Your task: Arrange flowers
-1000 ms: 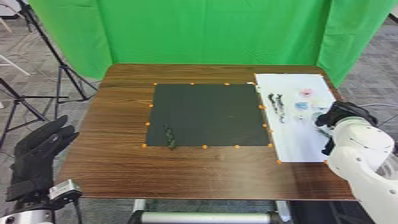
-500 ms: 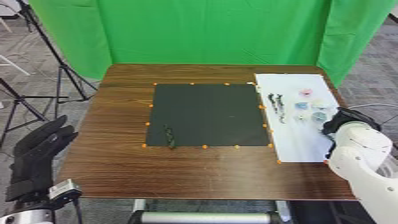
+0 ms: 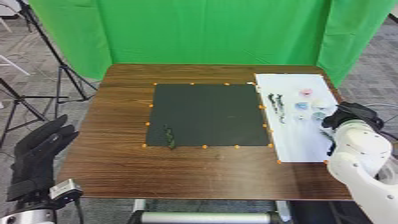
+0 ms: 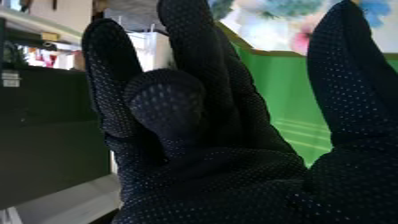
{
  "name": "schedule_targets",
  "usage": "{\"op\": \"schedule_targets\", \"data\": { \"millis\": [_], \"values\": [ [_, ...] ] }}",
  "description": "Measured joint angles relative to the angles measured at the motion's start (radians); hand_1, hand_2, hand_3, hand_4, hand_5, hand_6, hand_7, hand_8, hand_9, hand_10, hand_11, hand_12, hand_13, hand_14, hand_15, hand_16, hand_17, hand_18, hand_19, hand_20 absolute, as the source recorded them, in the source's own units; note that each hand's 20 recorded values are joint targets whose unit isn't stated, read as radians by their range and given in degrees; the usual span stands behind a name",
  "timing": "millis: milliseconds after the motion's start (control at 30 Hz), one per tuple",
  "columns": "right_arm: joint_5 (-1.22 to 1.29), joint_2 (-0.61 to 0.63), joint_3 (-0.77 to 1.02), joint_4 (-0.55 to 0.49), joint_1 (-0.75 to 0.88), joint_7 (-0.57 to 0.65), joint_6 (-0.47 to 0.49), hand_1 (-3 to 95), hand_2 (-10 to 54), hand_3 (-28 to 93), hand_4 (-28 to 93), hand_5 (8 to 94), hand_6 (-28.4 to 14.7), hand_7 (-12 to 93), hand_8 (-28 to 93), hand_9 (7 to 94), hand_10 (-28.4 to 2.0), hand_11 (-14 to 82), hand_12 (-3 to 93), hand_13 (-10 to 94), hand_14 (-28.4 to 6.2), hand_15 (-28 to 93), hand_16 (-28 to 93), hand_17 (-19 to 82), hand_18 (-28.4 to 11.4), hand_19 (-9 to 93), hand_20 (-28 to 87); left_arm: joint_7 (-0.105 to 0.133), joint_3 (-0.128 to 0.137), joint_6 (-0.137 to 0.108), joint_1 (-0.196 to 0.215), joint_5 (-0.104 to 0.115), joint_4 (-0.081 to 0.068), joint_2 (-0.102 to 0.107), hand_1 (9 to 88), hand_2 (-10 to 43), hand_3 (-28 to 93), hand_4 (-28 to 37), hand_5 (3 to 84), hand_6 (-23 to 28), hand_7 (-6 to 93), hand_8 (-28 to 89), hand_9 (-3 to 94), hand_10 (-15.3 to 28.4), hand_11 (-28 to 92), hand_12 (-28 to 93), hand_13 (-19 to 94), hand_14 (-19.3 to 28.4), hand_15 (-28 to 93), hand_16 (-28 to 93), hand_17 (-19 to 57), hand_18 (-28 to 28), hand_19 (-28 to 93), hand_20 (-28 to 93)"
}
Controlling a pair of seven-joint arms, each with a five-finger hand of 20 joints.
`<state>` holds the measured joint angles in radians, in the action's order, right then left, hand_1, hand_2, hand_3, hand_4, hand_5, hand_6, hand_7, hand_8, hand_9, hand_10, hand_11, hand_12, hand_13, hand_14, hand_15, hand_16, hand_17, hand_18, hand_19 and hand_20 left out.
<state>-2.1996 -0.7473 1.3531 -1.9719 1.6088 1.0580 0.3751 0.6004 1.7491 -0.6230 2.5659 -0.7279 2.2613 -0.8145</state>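
head view shows right hand (image 3: 350,114) near flowers (image 3: 318,116).

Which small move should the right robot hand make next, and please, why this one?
Probably the right robot hand should close gently on the bluish flower beside it: the hand looks open and empty, and the green stem on the black mat has no blossom near it.

A lab: tripods (image 3: 62,65), green backdrop (image 3: 213,35)
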Motion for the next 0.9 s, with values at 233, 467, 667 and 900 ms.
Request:
{"op": "schedule_targets", "data": {
  "millis": [233,467,667,900],
  "values": [
    [0.069,-0.019,-0.002,0.014,-0.023,0.041,0.037,35.7,-2.9,68,-18,65.3,-17.0,8,-7,82.5,-21.5,23.4,16.2,86,-7.9,70,18,57,-19.0,93,-28,-0.008,-0.007,0.01,-0.014,-0.008,-0.001,-0.001,25.4,4.4,83,-18.8,40.8,10.0,17.8,-11,37.1,19.9,37,8,25,27.1,63,-16,-9.0,21.8,57,2],
    [0.074,-0.026,-0.004,0.043,-0.026,0.067,0.058,38.4,-3.7,68,-18,67.2,-17.7,8,-7,85.6,-19.7,25.4,16.9,88,-6.7,70,18,59,-17.4,93,-28,-0.012,-0.007,0.016,-0.018,-0.011,-0.001,-0.007,25.6,4.4,83,-18.7,40.9,10.1,17.7,-11,37.2,20.0,37,8,25,27.2,63,-16,-9.0,21.8,58,2],
    [0.092,-0.031,-0.005,0.061,-0.037,0.084,0.09,41.0,-5.4,68,-18,70.4,-17.8,9,-8,87.7,-18.6,27.9,17.2,89,-6.2,71,18,60,-16.5,93,-28,-0.008,-0.011,0.015,-0.018,-0.01,-0.002,-0.007,25.7,4.3,84,-18.5,40.9,10.1,17.7,-11,37.2,20.0,37,8,25,27.1,63,-16,-9.0,21.8,58,2],
    [0.11,-0.038,-0.023,0.085,-0.055,0.091,0.109,46.7,-5.9,68,-18,75.0,-16.2,11,-8,88.9,-17.3,30.2,17.0,90,-6.0,71,18,60,-15.3,92,-28,-0.007,-0.011,0.015,-0.021,-0.009,-0.002,-0.007,25.9,4.5,83,-18.4,40.9,10.1,17.8,-11,37.2,20.0,37,8,25,27.1,63,-16,-9.0,21.8,58,2]
  ]
}}
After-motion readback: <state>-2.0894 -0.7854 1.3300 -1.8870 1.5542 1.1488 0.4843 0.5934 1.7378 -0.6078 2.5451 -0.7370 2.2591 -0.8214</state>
